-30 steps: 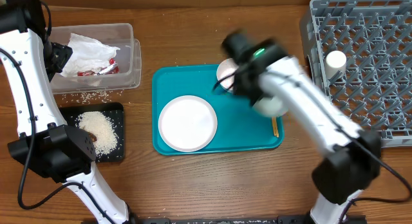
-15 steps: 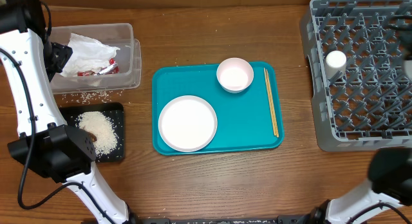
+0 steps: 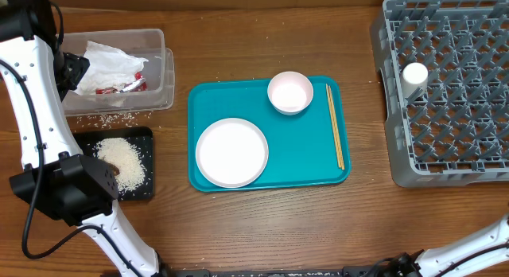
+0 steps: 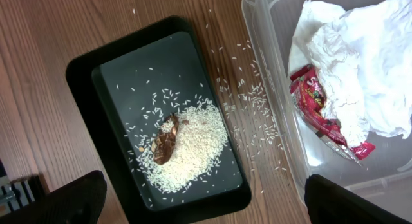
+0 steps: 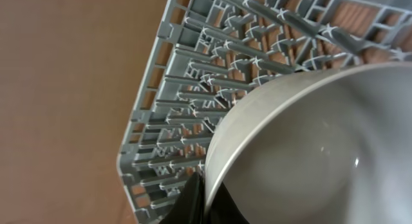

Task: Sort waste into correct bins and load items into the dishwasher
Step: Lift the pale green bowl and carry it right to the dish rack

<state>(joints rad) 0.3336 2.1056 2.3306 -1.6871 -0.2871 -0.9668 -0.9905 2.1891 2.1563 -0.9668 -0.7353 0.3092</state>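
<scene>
Clear plastic at the far left: the tub [image 3: 159, 70] holds the napkin [image 3: 111, 62] and the red packet [image 3: 119, 87], so that waste looks sorted. Nearer, the black tray [image 3: 145, 142] carries the rice [image 3: 123, 161] and a brown scrap [image 4: 166, 141], though loose grains [image 3: 111, 118] lie on the table [image 3: 262, 229] between the two and are left to clear. The left claw [image 4: 206, 205] hangs above them, jaws wide apart, holding nothing. In the middle, the teal tray [image 3: 310, 161] bears the plate [image 3: 231, 152], the bowl [image 3: 290, 92] and the chopsticks [image 3: 336, 126], none loaded yet. At the right, the rack [image 3: 398, 169] has only the cup [image 3: 414, 75] standing in it. The right claw [image 5: 199, 201] is clamped on the rim of the grey dish [image 5: 309, 147], with the rack behind it and the dish not yet set in. By my reckoning the waste is nearly done and loading barely begun.
</scene>
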